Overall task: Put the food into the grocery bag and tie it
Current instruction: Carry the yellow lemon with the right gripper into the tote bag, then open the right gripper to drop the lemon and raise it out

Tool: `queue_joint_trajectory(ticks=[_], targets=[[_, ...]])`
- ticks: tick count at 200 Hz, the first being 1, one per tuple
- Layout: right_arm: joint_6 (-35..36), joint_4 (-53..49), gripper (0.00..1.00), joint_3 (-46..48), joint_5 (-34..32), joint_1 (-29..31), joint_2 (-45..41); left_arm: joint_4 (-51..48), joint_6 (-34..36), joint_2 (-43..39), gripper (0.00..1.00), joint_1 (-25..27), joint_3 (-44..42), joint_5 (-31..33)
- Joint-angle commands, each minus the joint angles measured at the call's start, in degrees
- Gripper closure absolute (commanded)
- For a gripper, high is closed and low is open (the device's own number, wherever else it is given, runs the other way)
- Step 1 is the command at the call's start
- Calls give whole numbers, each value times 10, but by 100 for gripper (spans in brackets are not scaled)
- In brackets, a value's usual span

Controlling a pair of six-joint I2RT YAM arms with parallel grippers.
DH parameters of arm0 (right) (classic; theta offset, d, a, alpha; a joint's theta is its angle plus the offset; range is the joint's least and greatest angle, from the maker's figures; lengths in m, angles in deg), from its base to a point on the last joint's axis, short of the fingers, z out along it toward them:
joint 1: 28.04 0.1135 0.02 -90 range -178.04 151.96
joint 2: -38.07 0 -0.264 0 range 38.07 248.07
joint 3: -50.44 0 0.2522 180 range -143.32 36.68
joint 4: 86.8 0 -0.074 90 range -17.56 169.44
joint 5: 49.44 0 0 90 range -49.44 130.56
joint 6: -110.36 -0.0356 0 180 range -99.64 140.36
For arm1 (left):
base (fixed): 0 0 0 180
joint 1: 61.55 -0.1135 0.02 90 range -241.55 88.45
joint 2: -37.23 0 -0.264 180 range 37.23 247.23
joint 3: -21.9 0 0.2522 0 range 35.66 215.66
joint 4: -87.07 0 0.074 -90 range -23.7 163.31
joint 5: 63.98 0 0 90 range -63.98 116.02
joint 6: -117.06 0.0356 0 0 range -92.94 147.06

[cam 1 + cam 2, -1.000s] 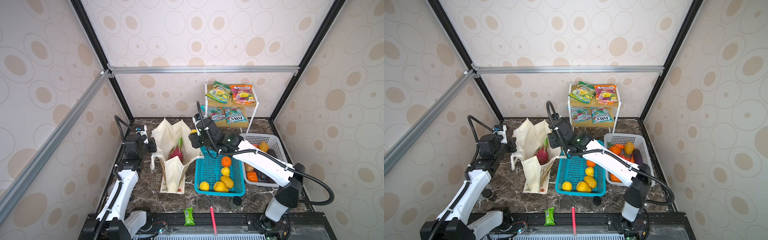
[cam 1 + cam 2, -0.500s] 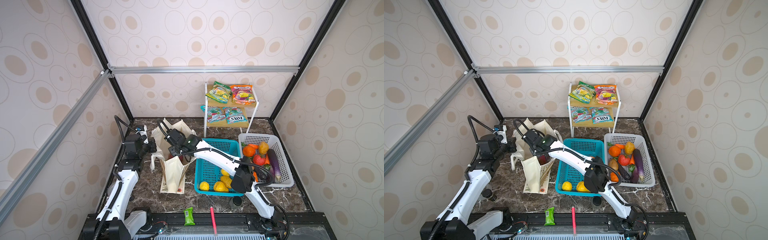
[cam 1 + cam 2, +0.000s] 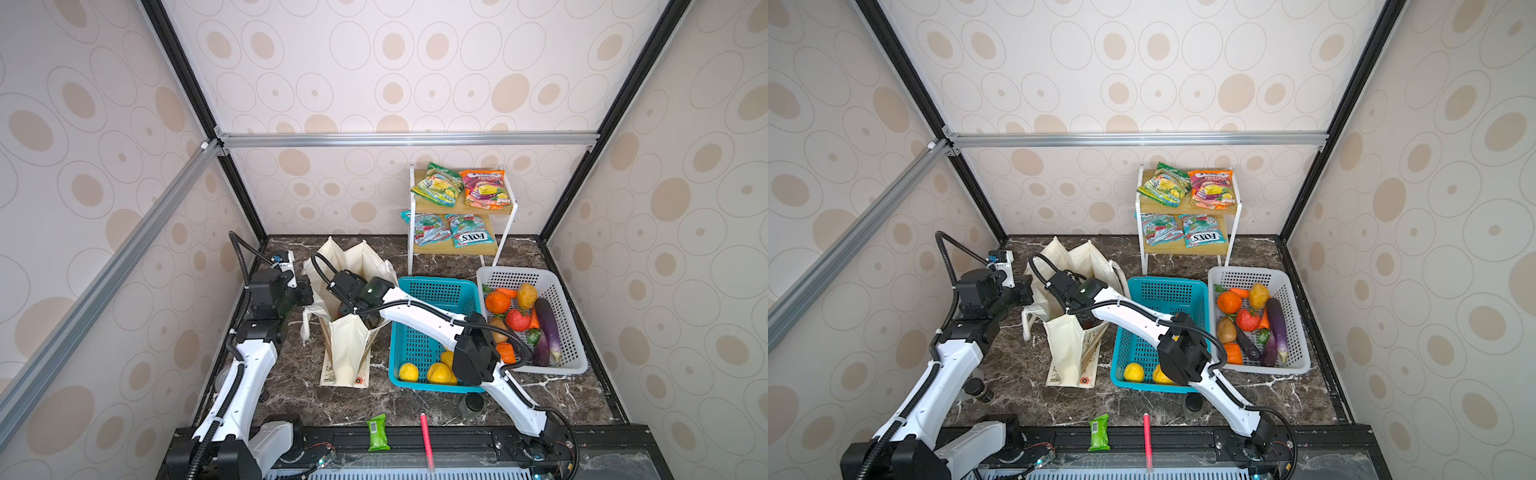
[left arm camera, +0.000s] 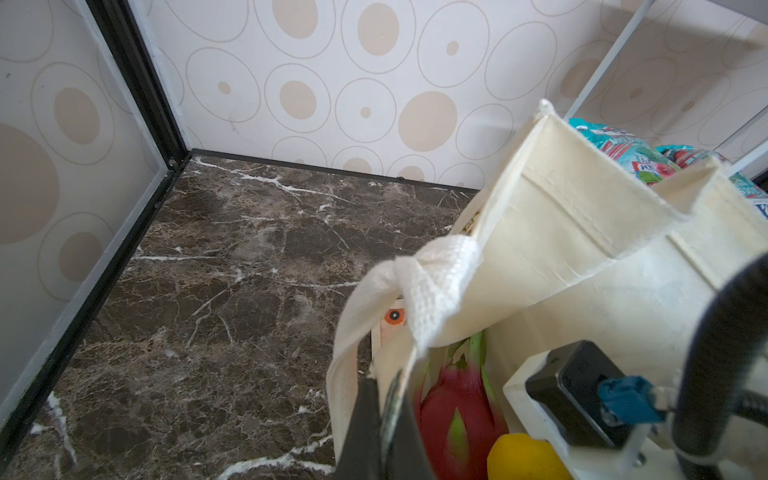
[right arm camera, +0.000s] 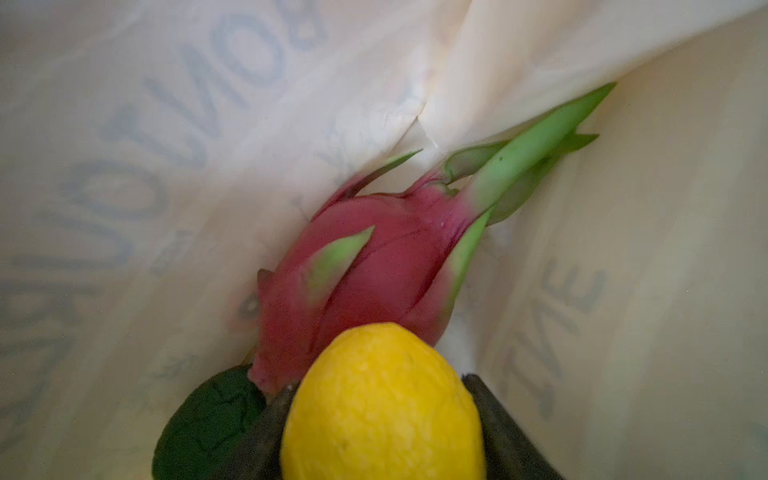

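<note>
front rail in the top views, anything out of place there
Yes: a small green wrapped bar and a red stick lie on the black front rail, off the marble tabletop.

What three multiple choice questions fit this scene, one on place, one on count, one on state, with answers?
1. The lemon is where, relative to the grocery bag? A inside; B beside; C beneath.
2. Packets on the shelf's top tier? A one; B two; C four.
3. The left gripper is? A wide open; B shut on the bag's rim; C unseen.
A: the right gripper holds it between the bag's walls. B: one green packet, one orange packet. B: its fingers pinch the fabric edge.
</note>
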Motion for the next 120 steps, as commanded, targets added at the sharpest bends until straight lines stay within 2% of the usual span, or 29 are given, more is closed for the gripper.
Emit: queue_joint_trajectory(ticks=[1, 23, 72, 106, 120], targets=[[-14, -17, 39, 13, 16, 2, 39, -17, -2, -7, 100, -1, -5, -7], [-15, -17, 34, 10, 23, 2, 36, -16, -2, -7, 100, -1, -5, -8], [-10, -12, 6, 11, 24, 2, -15, -16, -2, -7, 100, -1, -5, -8], [-5, 1, 2, 19, 20, 4, -70, -17, -2, -8, 100, -1, -5, -9], [-3, 13, 2, 50, 14, 4, -100, -17, -2, -9, 100, -1, -6, -9]])
